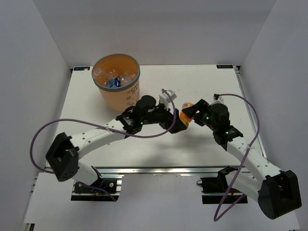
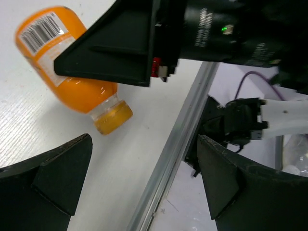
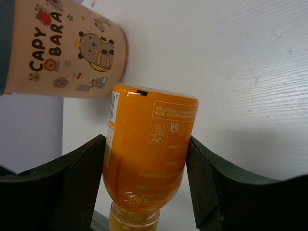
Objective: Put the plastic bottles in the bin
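Tabletop (image 1: pixel 202 144) in white. At far left, capybara-printed orange bin (image 1: pixel 120 100), with several clear bottles (image 1: pixel 115 79) inside. Near centre, left gripper (image 2: pixel 144 144) gaping wide, gripping nothing. Just right of it, right gripper (image 1: pixel 188 111) clamped on both sides of stubby orange bottle (image 3: pixel 149 149), cap toward near edge, right of bin.

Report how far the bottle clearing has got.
Done: several bottles lie in the bin. In hand: the right gripper is shut on an orange bottle, beside the open, empty left gripper. Left: carry that bottle to the bin; no other loose bottle shows.
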{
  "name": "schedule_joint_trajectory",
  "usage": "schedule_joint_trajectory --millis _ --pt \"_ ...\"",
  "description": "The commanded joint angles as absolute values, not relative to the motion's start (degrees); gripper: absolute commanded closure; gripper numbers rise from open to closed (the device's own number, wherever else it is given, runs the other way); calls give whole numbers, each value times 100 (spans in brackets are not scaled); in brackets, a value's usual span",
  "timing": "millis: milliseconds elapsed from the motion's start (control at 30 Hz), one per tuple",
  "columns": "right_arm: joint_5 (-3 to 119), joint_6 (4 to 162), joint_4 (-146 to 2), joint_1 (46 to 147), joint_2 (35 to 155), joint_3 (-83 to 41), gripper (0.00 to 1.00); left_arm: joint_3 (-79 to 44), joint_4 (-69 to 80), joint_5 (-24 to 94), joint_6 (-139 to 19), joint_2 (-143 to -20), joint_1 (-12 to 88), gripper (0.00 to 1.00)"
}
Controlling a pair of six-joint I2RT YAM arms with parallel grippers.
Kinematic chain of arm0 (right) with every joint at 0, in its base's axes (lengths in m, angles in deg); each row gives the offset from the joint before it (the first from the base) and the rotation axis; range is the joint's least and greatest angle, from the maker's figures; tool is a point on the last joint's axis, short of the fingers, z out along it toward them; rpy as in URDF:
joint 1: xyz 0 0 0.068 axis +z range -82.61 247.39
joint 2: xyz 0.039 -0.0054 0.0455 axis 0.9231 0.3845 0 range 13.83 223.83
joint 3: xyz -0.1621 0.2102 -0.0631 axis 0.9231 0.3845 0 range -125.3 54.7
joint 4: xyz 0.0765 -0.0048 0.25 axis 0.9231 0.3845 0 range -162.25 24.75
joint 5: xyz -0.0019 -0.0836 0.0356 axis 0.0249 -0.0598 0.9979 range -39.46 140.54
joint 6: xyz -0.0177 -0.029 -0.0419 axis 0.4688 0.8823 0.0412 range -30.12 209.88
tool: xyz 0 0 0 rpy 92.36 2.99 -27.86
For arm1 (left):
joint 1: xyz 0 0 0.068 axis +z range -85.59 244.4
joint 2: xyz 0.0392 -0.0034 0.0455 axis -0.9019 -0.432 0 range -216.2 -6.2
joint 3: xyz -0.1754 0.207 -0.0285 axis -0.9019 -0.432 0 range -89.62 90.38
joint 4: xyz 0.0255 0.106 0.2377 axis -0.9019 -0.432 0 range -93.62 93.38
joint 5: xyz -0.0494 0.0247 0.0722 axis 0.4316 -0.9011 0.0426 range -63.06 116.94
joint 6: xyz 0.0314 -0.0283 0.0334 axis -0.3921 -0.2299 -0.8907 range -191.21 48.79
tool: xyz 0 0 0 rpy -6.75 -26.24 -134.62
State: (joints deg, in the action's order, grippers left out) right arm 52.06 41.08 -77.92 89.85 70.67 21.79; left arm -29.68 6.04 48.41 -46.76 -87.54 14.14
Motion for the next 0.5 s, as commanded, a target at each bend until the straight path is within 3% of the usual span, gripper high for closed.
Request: schedule_joint_trajectory --millis 0,433,467 --pt "5643 3723 -8253 8954 7140 1832 74 -2337 68 4479 -5002 -9266 1211 2" --pt "6223 3275 -8578 8962 7008 1980 73 -1904 4 3063 -4757 -9664 1132 2" --pt "6205 3240 -8587 8954 7000 1998 72 -1922 48 3176 -4783 -9646 1141 6"
